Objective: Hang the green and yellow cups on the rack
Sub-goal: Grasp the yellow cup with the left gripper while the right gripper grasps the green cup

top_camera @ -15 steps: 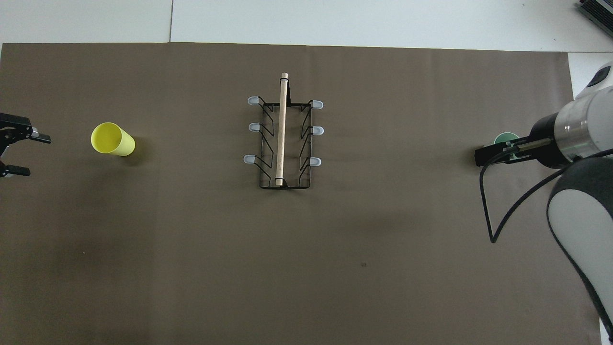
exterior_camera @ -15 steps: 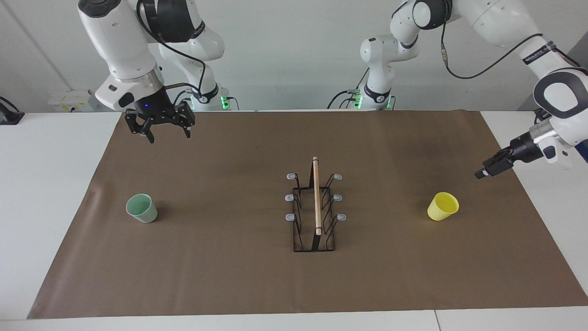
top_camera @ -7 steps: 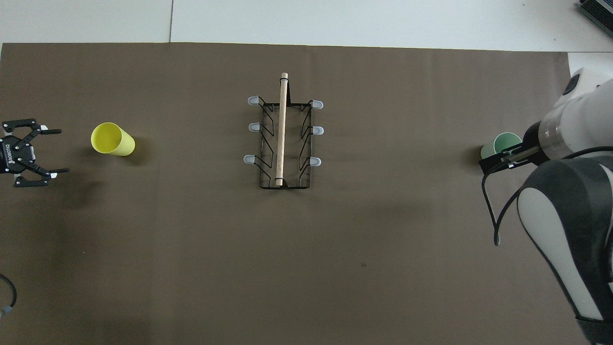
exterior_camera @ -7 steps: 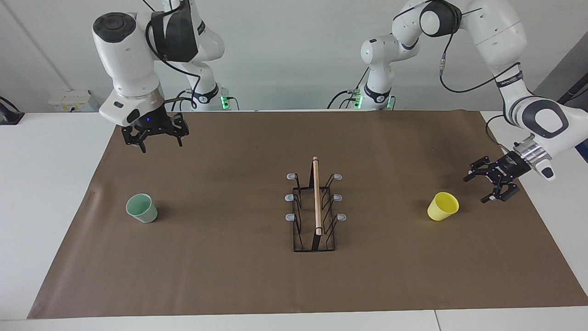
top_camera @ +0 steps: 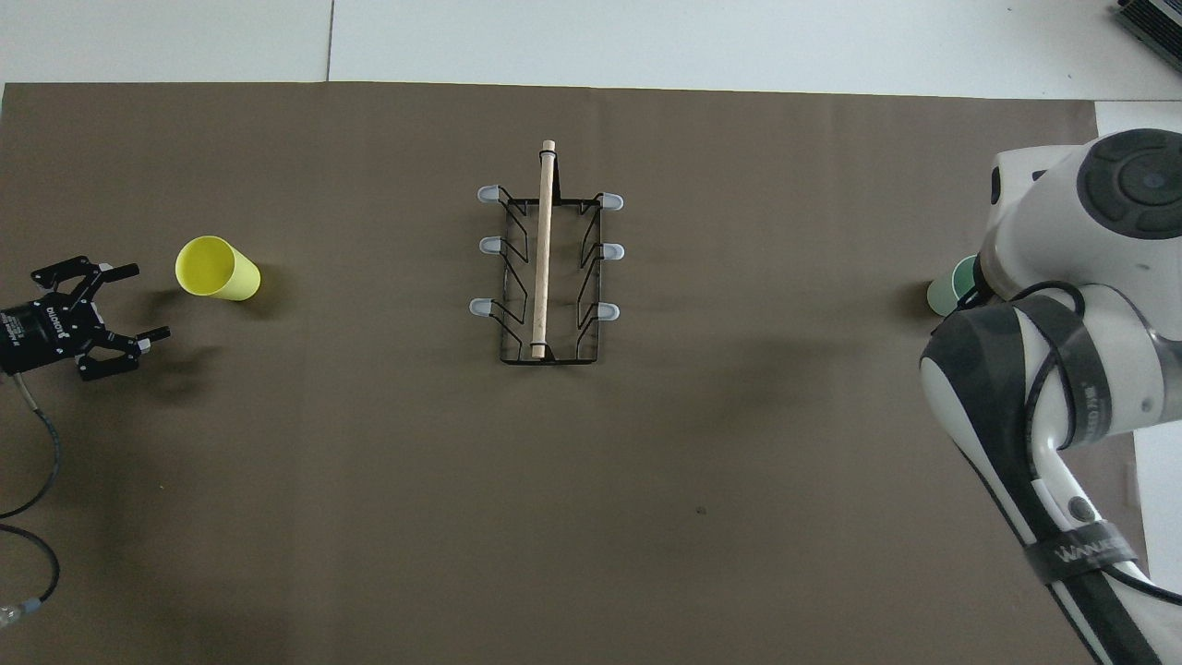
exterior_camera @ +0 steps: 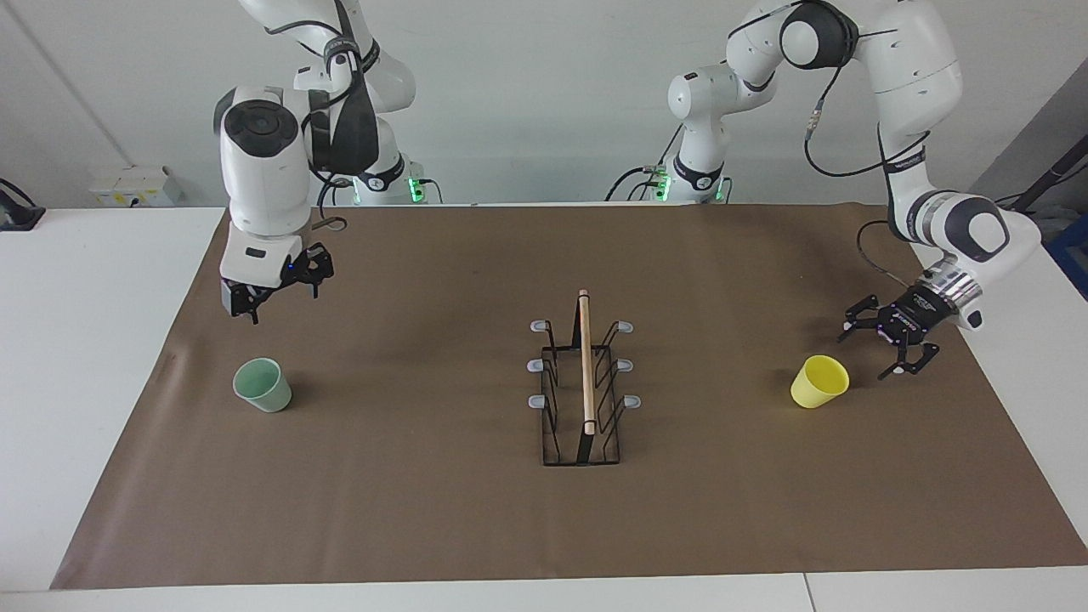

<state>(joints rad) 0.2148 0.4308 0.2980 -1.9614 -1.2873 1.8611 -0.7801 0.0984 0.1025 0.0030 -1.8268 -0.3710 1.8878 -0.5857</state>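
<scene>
The pale green cup [exterior_camera: 262,387] stands upright on the brown mat toward the right arm's end; in the overhead view only its edge [top_camera: 946,294] shows under the arm. My right gripper [exterior_camera: 282,304] hangs open and empty over the mat, above and apart from it. The yellow cup [exterior_camera: 818,382] [top_camera: 217,270] stands upright toward the left arm's end. My left gripper [exterior_camera: 863,355] [top_camera: 148,300] is open and empty, low over the mat beside the yellow cup, apart from it, fingers pointing at it. The black wire rack [exterior_camera: 585,399] [top_camera: 545,268] stands mid-mat, nothing on its prongs.
The brown mat [exterior_camera: 425,510] covers most of the white table [exterior_camera: 93,357]. The right arm's elbow and forearm [top_camera: 1071,369] cover the mat's corner in the overhead view. A cable [top_camera: 37,462] trails from the left gripper.
My right gripper has come down toward the green cup. My left gripper has turned and moved in low beside the yellow cup. Cups and rack have not moved.
</scene>
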